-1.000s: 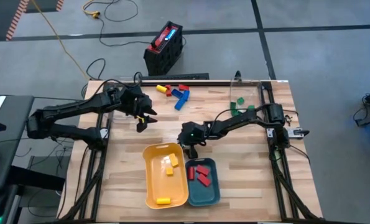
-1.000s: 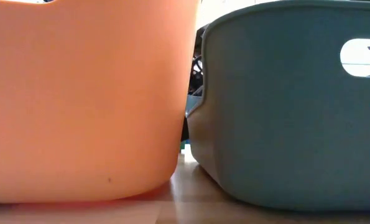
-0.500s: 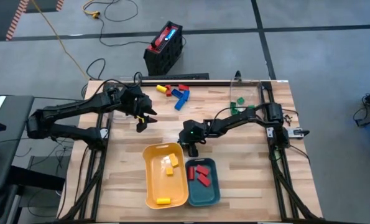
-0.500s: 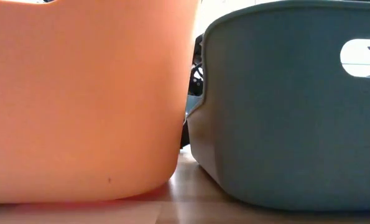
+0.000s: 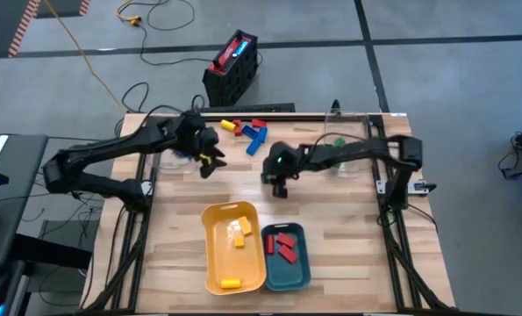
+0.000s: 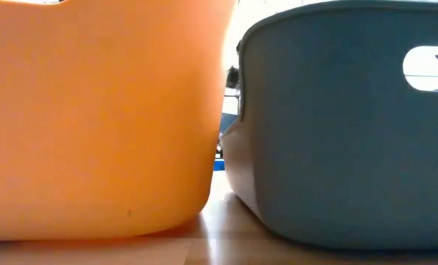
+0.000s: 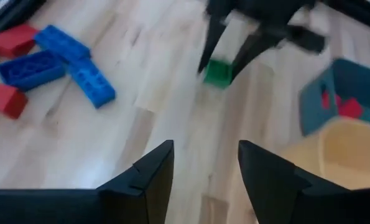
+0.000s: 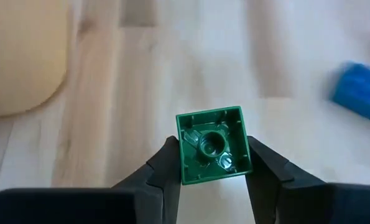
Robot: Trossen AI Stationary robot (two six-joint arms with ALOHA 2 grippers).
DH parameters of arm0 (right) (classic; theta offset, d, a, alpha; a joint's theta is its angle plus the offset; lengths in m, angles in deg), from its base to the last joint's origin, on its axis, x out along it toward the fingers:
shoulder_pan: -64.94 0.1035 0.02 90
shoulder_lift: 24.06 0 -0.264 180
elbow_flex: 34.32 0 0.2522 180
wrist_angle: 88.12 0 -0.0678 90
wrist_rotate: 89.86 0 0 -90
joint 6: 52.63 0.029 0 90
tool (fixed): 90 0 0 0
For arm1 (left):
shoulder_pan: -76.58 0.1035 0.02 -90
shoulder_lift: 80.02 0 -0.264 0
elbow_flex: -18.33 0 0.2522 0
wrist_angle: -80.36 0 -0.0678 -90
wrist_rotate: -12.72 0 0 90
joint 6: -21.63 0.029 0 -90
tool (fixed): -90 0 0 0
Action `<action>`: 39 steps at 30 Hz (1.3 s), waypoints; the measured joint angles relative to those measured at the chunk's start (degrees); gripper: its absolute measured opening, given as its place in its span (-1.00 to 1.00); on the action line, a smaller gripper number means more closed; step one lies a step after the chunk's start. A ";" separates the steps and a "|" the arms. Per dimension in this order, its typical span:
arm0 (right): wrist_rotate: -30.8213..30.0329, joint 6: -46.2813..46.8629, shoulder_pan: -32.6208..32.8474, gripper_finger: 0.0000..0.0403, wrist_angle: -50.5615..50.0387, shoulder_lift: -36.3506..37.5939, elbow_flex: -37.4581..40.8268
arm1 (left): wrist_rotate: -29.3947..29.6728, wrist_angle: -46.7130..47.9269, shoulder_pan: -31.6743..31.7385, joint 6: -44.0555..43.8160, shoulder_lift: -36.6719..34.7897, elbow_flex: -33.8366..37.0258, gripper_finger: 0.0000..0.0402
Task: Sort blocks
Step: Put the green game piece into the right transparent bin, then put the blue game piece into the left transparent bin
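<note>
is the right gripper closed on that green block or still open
Shut on it: the right gripper has both fingers pressed against the green block's sides.

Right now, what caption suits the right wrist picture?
Right tool pinching a green block above the wooden table.

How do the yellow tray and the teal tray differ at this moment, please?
The yellow tray is the longer one and holds yellow blocks; the teal tray is shorter and holds red blocks. The yellow tray sits to the left of the teal tray. Both are oblong and stand side by side.
</note>
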 joint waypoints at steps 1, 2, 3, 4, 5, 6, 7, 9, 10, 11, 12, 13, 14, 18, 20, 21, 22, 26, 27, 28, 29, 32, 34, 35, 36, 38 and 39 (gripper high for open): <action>-0.59 0.69 -0.70 -0.27 -1.29 1.71 0.05 | -0.31 0.78 0.81 -0.90 1.73 -1.21 -0.14; -1.41 1.59 -1.43 -0.27 -2.05 3.68 0.07 | -0.89 1.96 1.71 -1.73 3.41 -2.30 -0.14; -2.57 2.65 -2.13 -0.28 -3.21 5.93 0.04 | -1.50 3.86 2.84 -2.57 5.38 -3.61 -0.14; -4.07 3.74 -2.73 -0.29 -5.40 8.31 0.04 | -1.60 5.88 3.64 -3.25 7.28 -4.86 -0.14; -5.58 4.88 -3.40 -0.29 -7.70 10.75 0.03 | -1.62 7.45 4.47 -3.66 9.13 -6.08 -0.14; -7.51 5.94 -4.10 -0.30 -10.58 13.47 -0.04 | -1.66 8.68 5.35 -3.71 10.75 -7.15 -0.14; -9.45 7.23 -4.78 -0.29 -14.08 16.13 -0.04 | -1.87 9.83 6.18 -3.69 12.12 -7.91 -0.14; -13.17 9.70 -6.15 -0.29 -20.81 21.52 -0.04 | -3.27 10.70 7.61 -3.77 14.49 -9.17 -0.14; -14.80 10.75 -6.85 -0.28 -24.13 24.21 -0.04 | -3.89 10.13 8.19 -3.88 15.24 -9.88 -0.14; -16.49 11.83 -7.41 -0.28 -27.46 26.68 -0.04 | -4.33 9.36 8.53 -3.88 15.76 -10.61 -0.14; -18.45 13.18 -8.02 -0.28 -30.67 28.98 -0.04 | -4.45 8.60 8.71 -3.88 16.12 -11.56 -0.14; -20.38 14.67 -8.69 -0.28 -33.93 31.07 -0.04 | -4.42 7.58 8.84 -3.88 16.37 -12.53 -0.14; -22.32 16.18 -9.36 -0.28 -36.86 32.78 0.15 | -4.35 6.55 8.91 -3.85 16.71 -13.68 -0.14; -25.43 22.49 -13.18 -0.28 -40.74 38.65 5.76 | -3.62 5.89 9.91 -2.63 19.86 -19.40 -0.14; -25.60 24.10 -15.28 -0.27 -40.52 40.24 9.73 | -3.50 7.63 11.22 -0.80 22.85 -22.31 -0.14; -25.66 24.83 -16.37 -0.26 -40.08 40.65 11.49 | -3.41 8.71 11.94 0.00 24.46 -23.70 -0.14; -25.47 25.47 -17.45 -0.26 -40.21 40.81 12.94 | -3.34 9.73 12.67 0.62 26.23 -25.19 -0.14; -19.59 26.07 -21.99 -0.23 -40.13 40.22 16.21 | -3.51 17.19 15.59 2.01 33.06 -31.40 -0.14; -17.65 26.22 -22.98 -0.22 -39.76 39.77 16.61 | -3.94 19.55 16.24 3.48 34.64 -32.73 -0.14; -16.12 26.10 -23.86 -0.20 -39.02 39.32 16.98 | -4.51 21.88 16.69 4.98 36.14 -34.04 -0.14; -15.01 25.84 -24.55 -0.18 -38.24 38.96 17.36 | -5.07 23.95 17.19 6.31 37.23 -35.20 -0.14; -11.83 24.16 -26.44 -0.06 -36.74 37.61 18.12 | -5.16 29.93 17.84 12.74 39.10 -38.86 -0.13; -9.91 22.97 -27.64 0.05 -35.83 36.99 18.14 | -1.71 33.27 17.77 19.14 39.21 -40.46 -0.11; -9.21 22.56 -28.16 0.11 -35.34 36.76 18.14 | 1.32 33.76 17.53 22.42 39.19 -40.84 -0.10; -9.11 21.99 -28.62 0.16 -34.95 36.57 18.14 | 4.86 33.76 17.20 25.57 39.16 -41.02 -0.08; -9.11 21.31 -29.41 0.24 -34.42 36.53 18.14 | 10.20 33.32 16.94 30.76 39.30 -41.86 -0.06; -9.10 21.31 -29.83 0.27 -34.34 36.58 18.00 | 11.88 33.10 16.96 33.01 39.34 -42.46 -0.05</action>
